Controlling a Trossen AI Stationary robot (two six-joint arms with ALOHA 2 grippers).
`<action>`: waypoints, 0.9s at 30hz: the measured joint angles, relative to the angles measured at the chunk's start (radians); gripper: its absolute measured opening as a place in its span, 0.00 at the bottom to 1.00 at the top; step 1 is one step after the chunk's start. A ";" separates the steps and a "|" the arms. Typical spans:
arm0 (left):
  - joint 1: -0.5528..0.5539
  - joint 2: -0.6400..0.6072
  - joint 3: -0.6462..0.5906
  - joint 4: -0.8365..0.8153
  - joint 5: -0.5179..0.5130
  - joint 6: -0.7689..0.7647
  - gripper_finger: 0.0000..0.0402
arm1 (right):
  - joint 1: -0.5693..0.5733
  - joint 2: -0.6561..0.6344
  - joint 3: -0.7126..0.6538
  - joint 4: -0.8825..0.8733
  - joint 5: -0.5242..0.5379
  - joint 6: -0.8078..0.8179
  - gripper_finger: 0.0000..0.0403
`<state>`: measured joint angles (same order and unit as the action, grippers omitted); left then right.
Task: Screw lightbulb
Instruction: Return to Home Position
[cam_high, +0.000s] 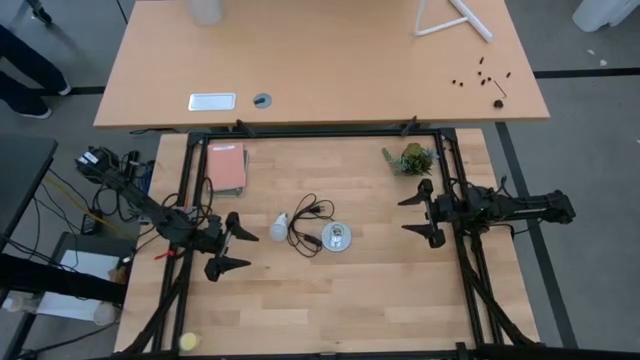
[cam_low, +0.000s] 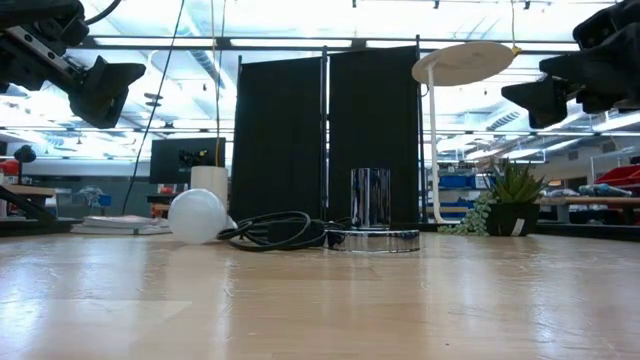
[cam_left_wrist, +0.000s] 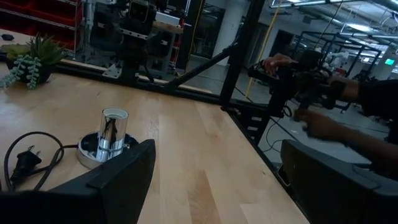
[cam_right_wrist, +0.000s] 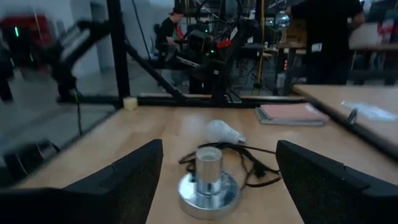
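Note:
The white lightbulb (cam_high: 279, 226) lies on its side on the wooden table (cam_high: 330, 300), left of centre; it also shows in the low view (cam_low: 197, 216) and the right wrist view (cam_right_wrist: 224, 131). The silvery socket (cam_high: 336, 238) stands upright on its round base at the centre, its black cord (cam_high: 308, 222) coiled between bulb and socket. My left gripper (cam_high: 232, 246) hovers open left of the bulb, pointing toward it. My right gripper (cam_high: 420, 214) hovers open at the table's right, pointing at the socket (cam_right_wrist: 209, 180). Both are above the table, holding nothing.
A pink book (cam_high: 227, 166) lies at the far left, and a small potted plant (cam_high: 410, 158) stands at the far right. A short yellow cylinder (cam_high: 188, 342) sits at the near left corner. A person's hands (cam_left_wrist: 323, 127) show beyond the table's near side.

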<state>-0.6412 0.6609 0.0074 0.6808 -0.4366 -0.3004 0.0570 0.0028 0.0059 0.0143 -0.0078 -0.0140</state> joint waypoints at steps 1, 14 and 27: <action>0.000 0.000 0.000 0.002 0.000 0.000 0.87 | 0.000 0.000 0.000 0.003 0.000 0.035 0.80; 0.000 0.000 0.000 0.002 0.000 0.000 0.87 | 0.000 0.003 0.000 0.015 0.000 0.196 0.80; 0.000 0.000 0.000 0.001 0.000 0.000 0.87 | 0.000 0.003 0.000 0.015 0.000 0.196 0.80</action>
<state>-0.6413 0.6609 0.0074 0.6819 -0.4366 -0.3002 0.0570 0.0063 0.0059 0.0288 -0.0082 0.1815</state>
